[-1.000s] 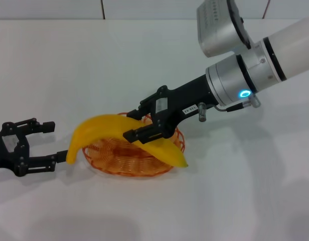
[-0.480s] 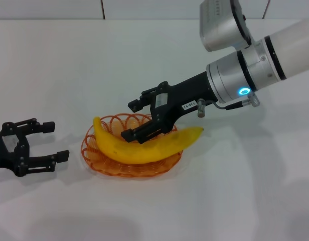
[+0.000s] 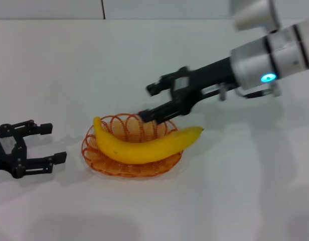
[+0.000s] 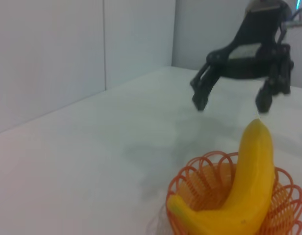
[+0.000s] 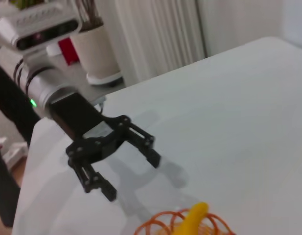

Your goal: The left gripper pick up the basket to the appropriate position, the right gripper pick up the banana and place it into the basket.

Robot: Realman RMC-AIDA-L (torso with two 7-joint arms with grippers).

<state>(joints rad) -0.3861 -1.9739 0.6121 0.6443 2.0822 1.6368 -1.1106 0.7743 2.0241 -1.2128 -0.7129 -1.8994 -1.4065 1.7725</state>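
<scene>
The yellow banana (image 3: 144, 146) lies lengthwise in the orange wire basket (image 3: 97, 160) on the white table, with one tip sticking out past the rim on the right. My right gripper (image 3: 148, 103) hovers open just above and behind the basket, touching nothing. To the left of the basket my left gripper (image 3: 54, 143) hovers open just above the table, a short gap away from the rim. The left wrist view shows the banana (image 4: 246, 186) in the basket (image 4: 190, 188) with the right gripper (image 4: 231, 105) beyond. The right wrist view shows the left gripper (image 5: 131, 176) and the banana's tip (image 5: 194, 219).
A white table (image 3: 229, 191) spreads around the basket, with a tiled wall (image 3: 69, 7) behind it. In the right wrist view a plant pot (image 5: 99, 58) and a ribbed radiator (image 5: 161, 34) stand beyond the table's edge.
The right gripper let go of the banana, which now lies in the basket, and has drawn back up and to the right. The left gripper has barely shifted.
</scene>
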